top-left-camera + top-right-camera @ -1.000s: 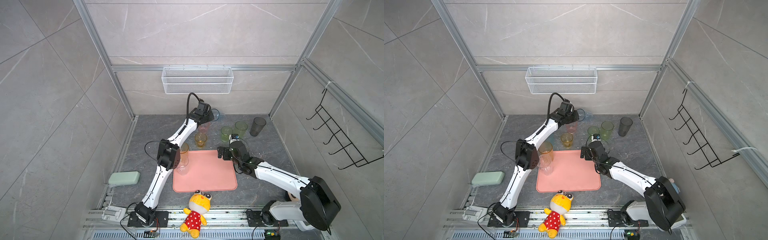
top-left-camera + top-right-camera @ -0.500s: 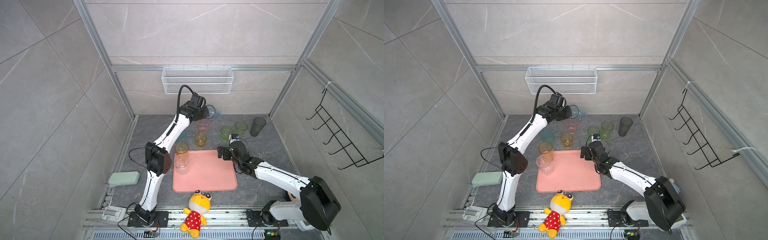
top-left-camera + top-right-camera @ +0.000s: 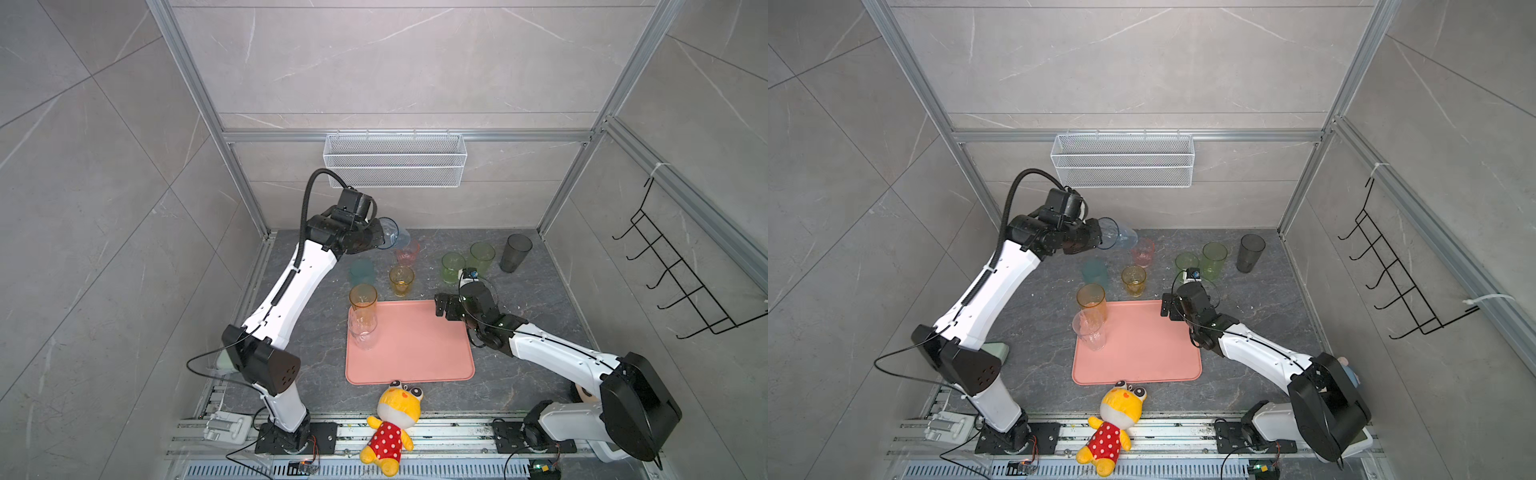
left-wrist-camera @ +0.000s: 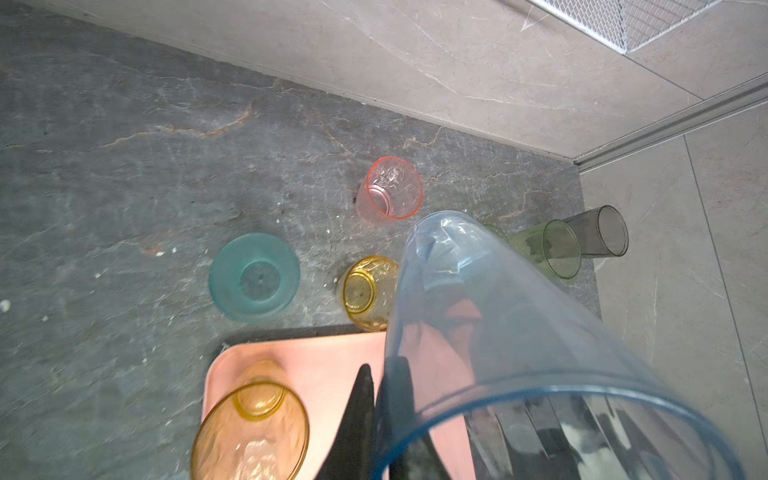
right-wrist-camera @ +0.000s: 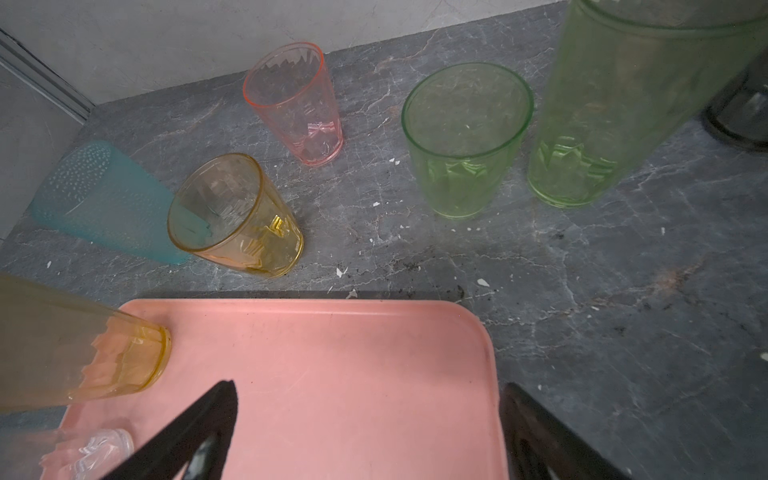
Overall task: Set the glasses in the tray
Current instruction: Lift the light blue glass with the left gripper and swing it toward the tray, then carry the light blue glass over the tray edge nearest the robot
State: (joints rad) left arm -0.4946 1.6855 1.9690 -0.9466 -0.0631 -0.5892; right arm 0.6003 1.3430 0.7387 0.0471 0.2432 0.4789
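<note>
Right now your left hand [image 3: 379, 237] is pinched on the rim of the blue tumbler [image 4: 498, 316], one finger inside the mouth and one outside, and it holds the tumbler off the bench, tipped well over, above the back of the work area. Your right hand [image 3: 440, 307] is spread wide with nothing in it, hovering over the far right corner of the tray [image 3: 415, 357]. The amber tumbler [image 3: 363, 301] and the clear tumbler [image 3: 363, 332] stand in the tray along its left edge; the teal [image 3: 362, 270], yellow [image 3: 401, 280], pink [image 3: 408, 252], two green [image 3: 453, 267] [image 3: 482, 257] and smoky grey [image 3: 515, 252] ones are out on the bench behind it. Watch the grip first: a rim pinch on a thin, slick wall gives you little hold, so a quick swing could let the tumbler pivot or slide out. Level it before you lower it, because released at this tilt it will likely roll or fall on its side. Your path to the tray runs over the pink, teal and yellow tumblers, so coming down early could topple one. Aim for the open middle of the tray, since the amber and clear pair crowd the left edge and the clear one is hard to see. Mind your right hand too; both hands could meet over the tray.
</note>
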